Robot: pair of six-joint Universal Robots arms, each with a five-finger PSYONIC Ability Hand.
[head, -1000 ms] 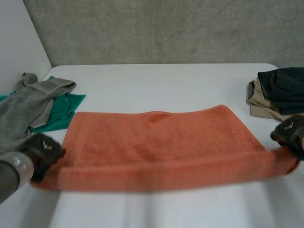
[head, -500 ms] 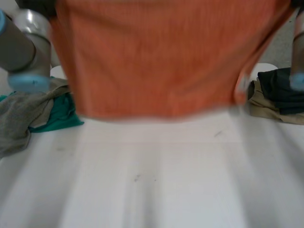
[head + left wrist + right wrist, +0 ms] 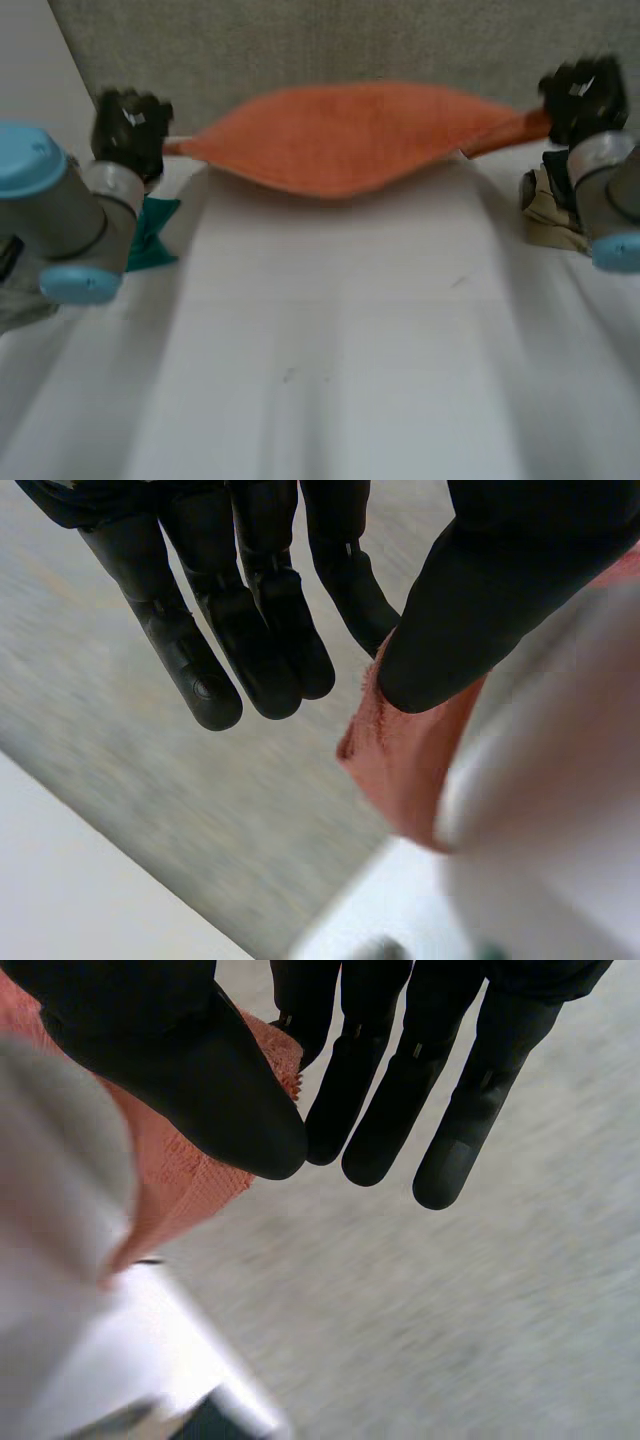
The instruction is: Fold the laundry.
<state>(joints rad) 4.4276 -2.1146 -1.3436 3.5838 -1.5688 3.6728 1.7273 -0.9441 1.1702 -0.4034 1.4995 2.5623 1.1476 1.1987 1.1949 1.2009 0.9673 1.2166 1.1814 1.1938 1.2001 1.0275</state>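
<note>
Holding towel (image 3: 345,140) crosswise between both hands (image 3: 128,125) (image 3: 582,95)

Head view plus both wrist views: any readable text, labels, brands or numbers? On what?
No readable text in any view.
Small pale mark on the back of the left robot hand: too blurred to read.
Similar mark on the right robot hand: too blurred to read.
On the orange terry towel, pinched at its ends by both robot hands: no tag or print visible.

Orange towel (image 3: 345,135), stretched taut midair
</note>
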